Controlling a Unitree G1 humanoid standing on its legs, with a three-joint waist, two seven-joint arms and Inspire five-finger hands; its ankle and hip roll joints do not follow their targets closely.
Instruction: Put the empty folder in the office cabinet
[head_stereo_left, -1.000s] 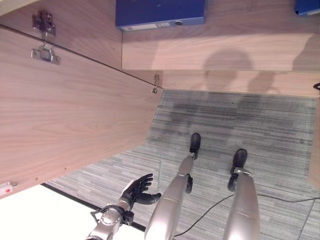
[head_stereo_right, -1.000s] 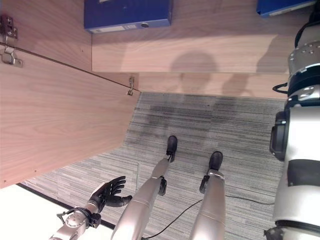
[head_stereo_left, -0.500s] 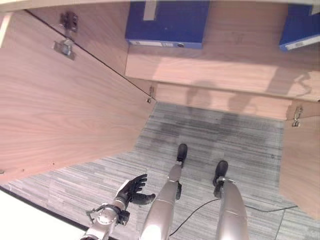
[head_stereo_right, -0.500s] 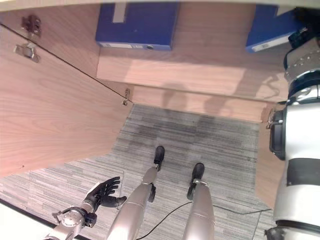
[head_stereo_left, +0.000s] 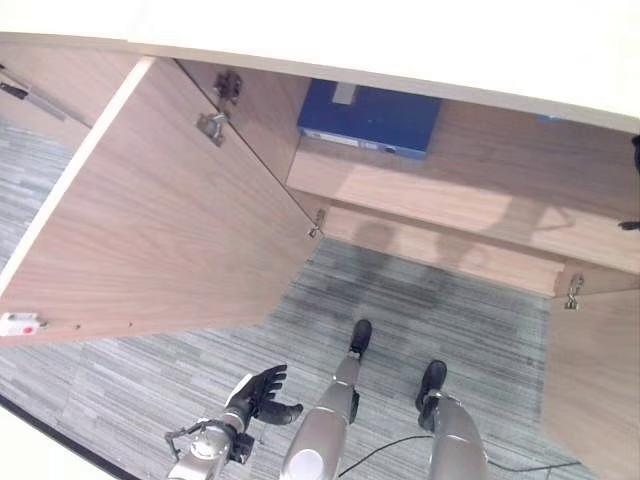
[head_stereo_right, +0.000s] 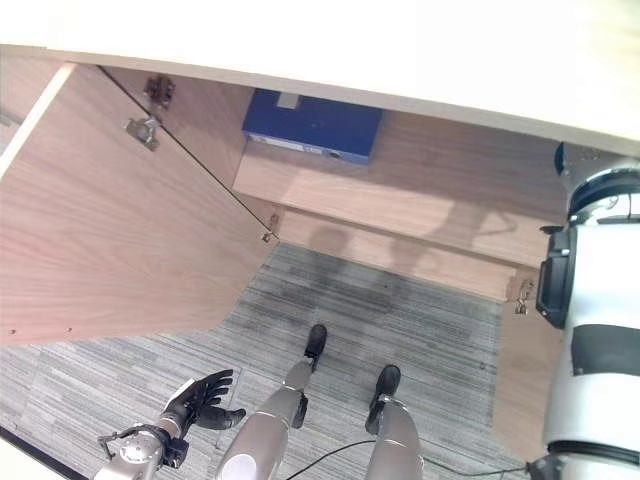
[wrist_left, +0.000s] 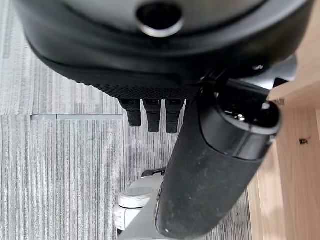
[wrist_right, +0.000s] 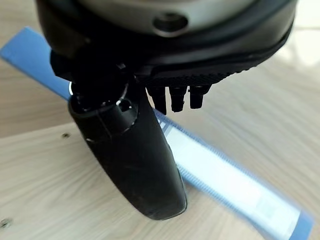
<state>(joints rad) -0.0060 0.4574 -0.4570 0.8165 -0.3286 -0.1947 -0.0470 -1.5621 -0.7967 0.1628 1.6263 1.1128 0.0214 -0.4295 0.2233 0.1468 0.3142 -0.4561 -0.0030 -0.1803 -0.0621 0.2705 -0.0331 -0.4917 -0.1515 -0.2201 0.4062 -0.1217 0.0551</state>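
A blue folder (wrist_right: 227, 176) with a white spine label lies on the cabinet's wooden shelf (wrist_right: 40, 200). My right hand (wrist_right: 131, 150) hovers just over it, fingers relaxed and holding nothing. A second blue folder (head_stereo_left: 368, 118) lies flat at the left of the same shelf (head_stereo_left: 450, 195) inside the open cabinet. My left hand (head_stereo_left: 257, 396) hangs low over the carpet, open and empty, well clear of the cabinet. Its fingers (wrist_left: 152, 114) point down at the floor.
The cabinet's left door (head_stereo_left: 160, 235) swings wide open towards me, hinges on its inner face. The right door (head_stereo_left: 600, 375) stands open at the right edge. A white cabinet top (head_stereo_left: 400, 30) runs above the shelf. Grey striped carpet (head_stereo_left: 450, 300) lies below.
The whole picture has shifted: the camera has pulled back and up, so the cabinet top and more of both doors show. My left hand stays low and open.
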